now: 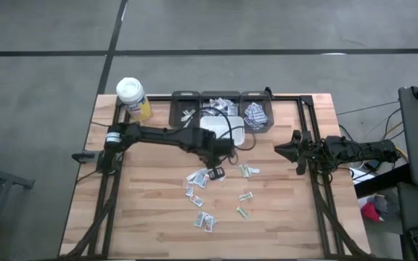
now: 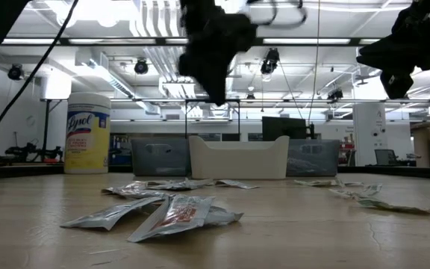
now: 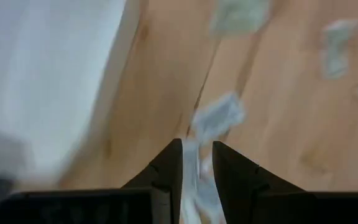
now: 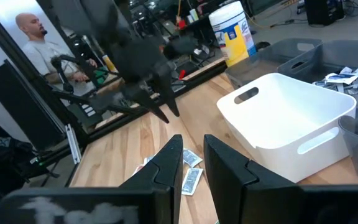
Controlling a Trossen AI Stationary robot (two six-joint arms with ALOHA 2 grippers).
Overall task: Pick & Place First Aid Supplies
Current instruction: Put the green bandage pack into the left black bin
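The first aid supplies are small flat packets scattered on the wooden table [image 1: 151, 217], mostly around its middle [image 1: 202, 196] and lying flat in the low view [image 2: 170, 213]. More packets lie in the grey bins [image 1: 256, 114] at the far edge. My left gripper [image 1: 220, 158] hangs above the table just near of the white bin [image 1: 223, 130], pointing steeply down. It is open by a narrow gap with nothing held [image 3: 196, 144]. Several packets lie on the table below it. My right gripper [image 1: 277, 148] waits at the right edge, slightly open and empty [image 4: 191, 142].
A white-lidded yellow wipes bottle [image 1: 133, 98] stands at the far left corner. Three grey bins line the far edge, with the white bin in front of them. A person [image 4: 39, 43] sits beyond the table's left side. Bare wood lies near the front edge.
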